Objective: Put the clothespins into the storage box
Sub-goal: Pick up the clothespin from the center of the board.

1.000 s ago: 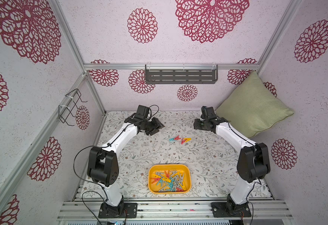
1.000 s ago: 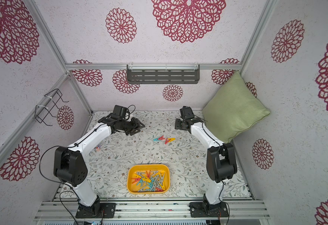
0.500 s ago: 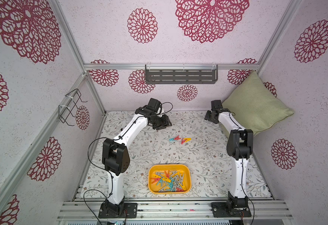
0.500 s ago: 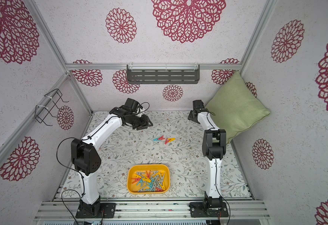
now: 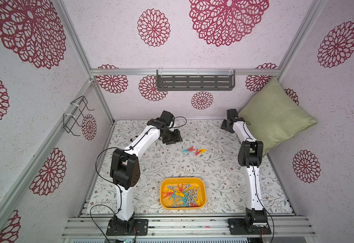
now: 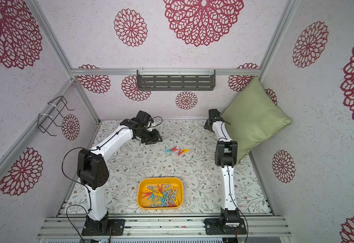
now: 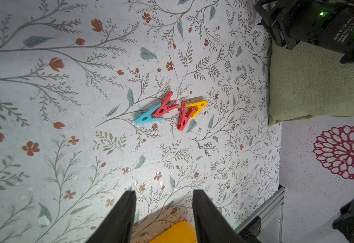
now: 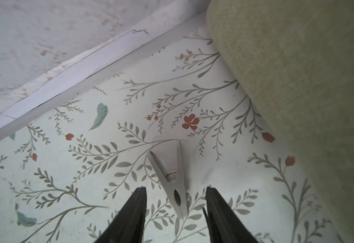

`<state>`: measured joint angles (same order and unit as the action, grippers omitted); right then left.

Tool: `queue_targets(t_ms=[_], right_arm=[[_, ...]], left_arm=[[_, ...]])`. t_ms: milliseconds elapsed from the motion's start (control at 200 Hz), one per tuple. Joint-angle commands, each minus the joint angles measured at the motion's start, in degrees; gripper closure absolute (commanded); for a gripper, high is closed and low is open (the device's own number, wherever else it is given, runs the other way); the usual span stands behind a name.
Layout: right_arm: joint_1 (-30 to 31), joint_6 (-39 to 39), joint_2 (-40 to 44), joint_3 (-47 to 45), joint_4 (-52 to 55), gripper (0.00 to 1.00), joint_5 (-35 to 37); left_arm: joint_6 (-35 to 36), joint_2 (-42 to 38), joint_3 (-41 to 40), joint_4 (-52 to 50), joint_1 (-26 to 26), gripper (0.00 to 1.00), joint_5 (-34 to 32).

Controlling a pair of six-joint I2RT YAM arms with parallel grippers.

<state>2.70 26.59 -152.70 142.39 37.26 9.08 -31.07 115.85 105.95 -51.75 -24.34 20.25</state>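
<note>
Most clothespins (image 5: pixel 182 194) in storage box (image 5: pixel 203 189) | four loose clothespins (image 5: pixel 194 150) at its 12 o'clock | right tool (image 8: pixel 175 187) spread astride grey clothespin (image 8: pixel 172 174) | left tool (image 7: pixel 163 190) spread, empty

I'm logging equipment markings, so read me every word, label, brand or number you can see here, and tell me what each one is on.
"DAMIAO": white print on the black motor housing of the right arm, in the left wrist view.
The smaller white lines beside it are too small to read reliably.
No text shows on the clothespins or the storage box.
</note>
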Motion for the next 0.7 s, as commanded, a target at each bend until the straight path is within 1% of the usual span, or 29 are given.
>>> queue_targets(t_ms=[0, 220, 315, 360, 465, 585, 695], right_arm=[[-0.8, 1.0, -0.5, 2.1, -2.1, 0.49, 1.5], [-1.3, 0.8, -2.5, 2.3, -4.8, 0.49, -1.3], [-1.4, 1.0, -3.6, 2.7, -5.3, 0.53, -3.2], [-1.4, 1.2, -4.1, 3.0, -5.5, 0.56, -4.0], [-1.4, 2.0, -4.7, 3.1, -5.3, 0.67, -5.3], [-1.2, 2.8, -4.8, 3.0, -5.2, 0.77, -7.8], [-0.6, 3.0, -4.2, 3.0, -5.2, 0.80, -9.2]], left_arm=[[0.9, 0.6, 0.5, 0.4, 0.2, 0.50, 0.8], [0.7, 1.6, 0.7, 0.0, 1.6, 0.50, 2.1], [0.3, 1.7, 0.4, -0.2, 2.3, 0.50, 2.8], [0.2, 1.7, 0.3, -0.2, 2.6, 0.50, 2.9], [0.3, 1.6, 0.0, -0.2, 2.9, 0.50, 2.7], [0.2, 1.8, 0.3, 0.0, 2.9, 0.50, 2.9], [-0.2, 1.9, 0.3, 0.1, 3.0, 0.50, 2.9]])
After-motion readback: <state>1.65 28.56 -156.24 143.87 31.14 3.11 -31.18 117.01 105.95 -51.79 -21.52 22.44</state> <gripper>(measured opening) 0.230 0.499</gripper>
